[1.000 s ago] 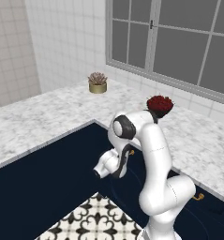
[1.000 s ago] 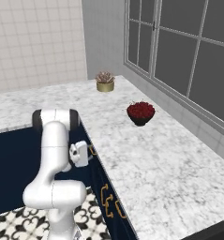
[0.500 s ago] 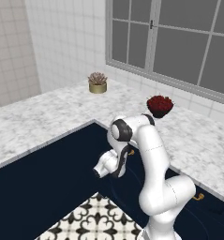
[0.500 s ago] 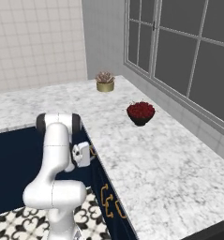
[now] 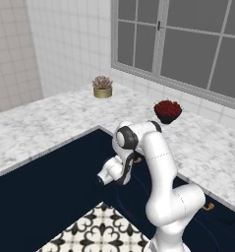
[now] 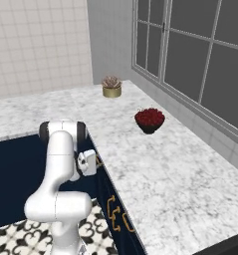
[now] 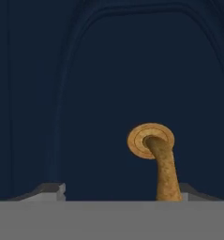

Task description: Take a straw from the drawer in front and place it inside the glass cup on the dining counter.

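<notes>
I am closing in on the drawer point(image 7: 108, 70) right in front of the gripper point(image 7: 118, 192), its brass handle point(image 7: 161, 164) sitting between the fingers, which look partly parted though I cannot tell how far, so I am centring before squeezing.

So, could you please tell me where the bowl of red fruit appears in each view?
Left base view: bowl of red fruit, upper right, on the marble worktop below the window.
Right base view: bowl, centre, on the worktop.
Hand view: not in it.
Shared landmark: potted succulent by the tiled wall.
</notes>
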